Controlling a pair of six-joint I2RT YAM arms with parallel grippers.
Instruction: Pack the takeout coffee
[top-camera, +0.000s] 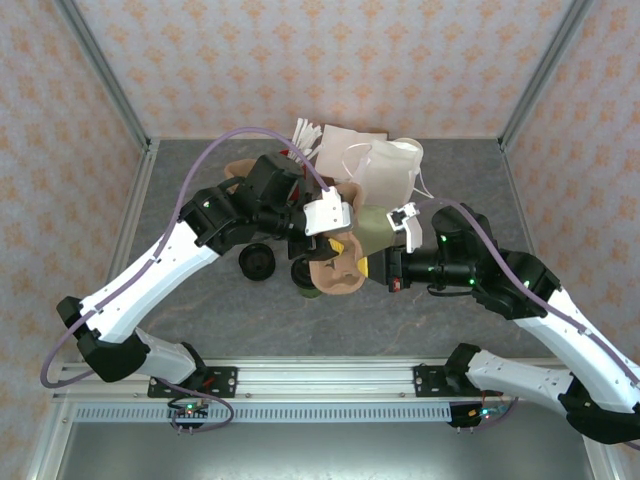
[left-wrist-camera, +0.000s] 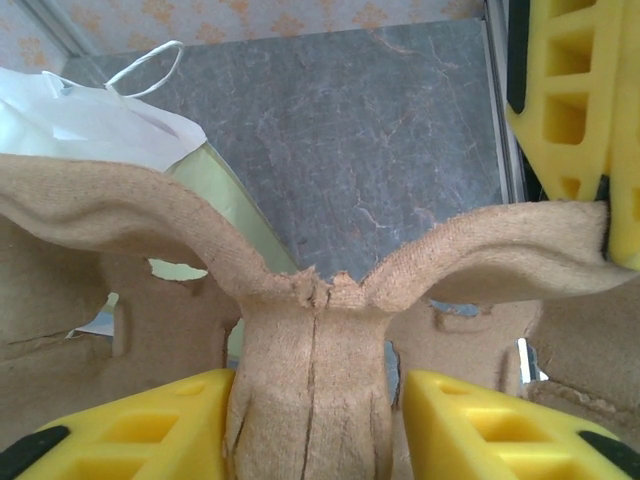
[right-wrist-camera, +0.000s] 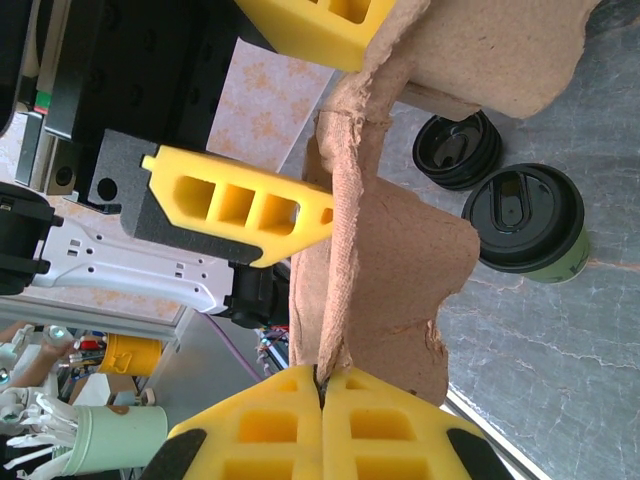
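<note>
Pinching pulp carrier (top-camera: 338, 265), left end effector (left-wrist-camera: 318, 388) and right end effector (right-wrist-camera: 321, 385), takeout coffee (right-wrist-camera: 525, 220), loose lid (right-wrist-camera: 457, 148) underneath

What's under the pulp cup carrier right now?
Below the carrier, on the table, sit the lidded coffee cup and loose black lids. From above, the carrier covers part of the cup.

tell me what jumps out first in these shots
The brown pulp cup carrier held above the table, pinched between both yellow-fingered grippers: the left gripper on its middle rib, the right gripper on an edge. On the table below stands the lidded takeout coffee beside loose black lids.
</note>
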